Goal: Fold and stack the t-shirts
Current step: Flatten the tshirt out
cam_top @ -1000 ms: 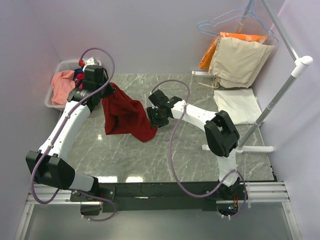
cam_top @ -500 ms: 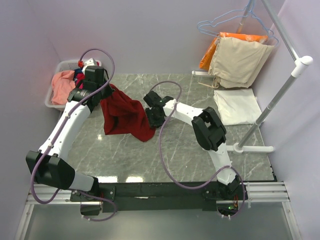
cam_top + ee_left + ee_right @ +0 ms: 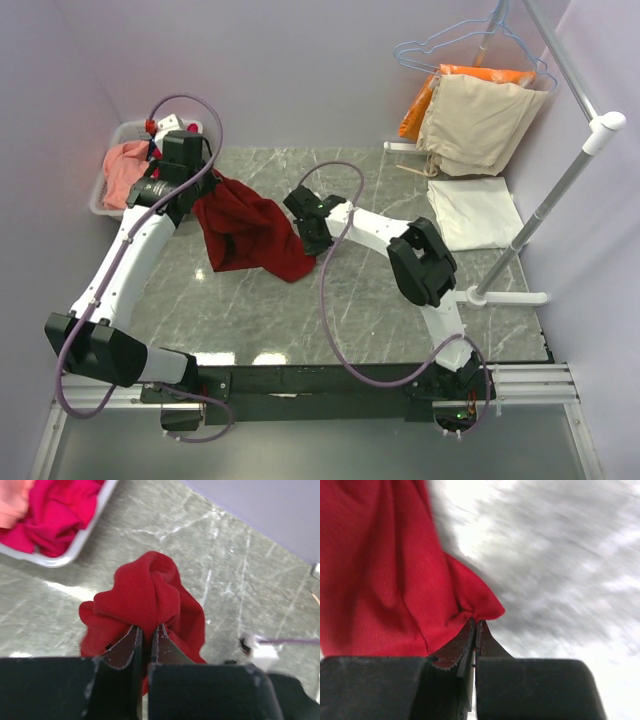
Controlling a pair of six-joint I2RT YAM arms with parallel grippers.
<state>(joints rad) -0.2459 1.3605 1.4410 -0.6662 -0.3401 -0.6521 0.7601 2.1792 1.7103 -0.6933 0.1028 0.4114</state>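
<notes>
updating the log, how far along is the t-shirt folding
Early. Done: one cream-white t-shirt lies folded flat at the right of the table. In hand: the dark red t-shirt, bunched and unfolded, pinched by the left gripper and the right gripper. Left: fold it, stack it, then the salmon-pink t-shirt and the magenta t-shirt in the basket.

No readable text, label or number — anywhere in view.

Marble table [image 3: 300, 310] bears folded cream t-shirt [image 3: 475, 212], rack base [image 3: 505, 297].
</notes>
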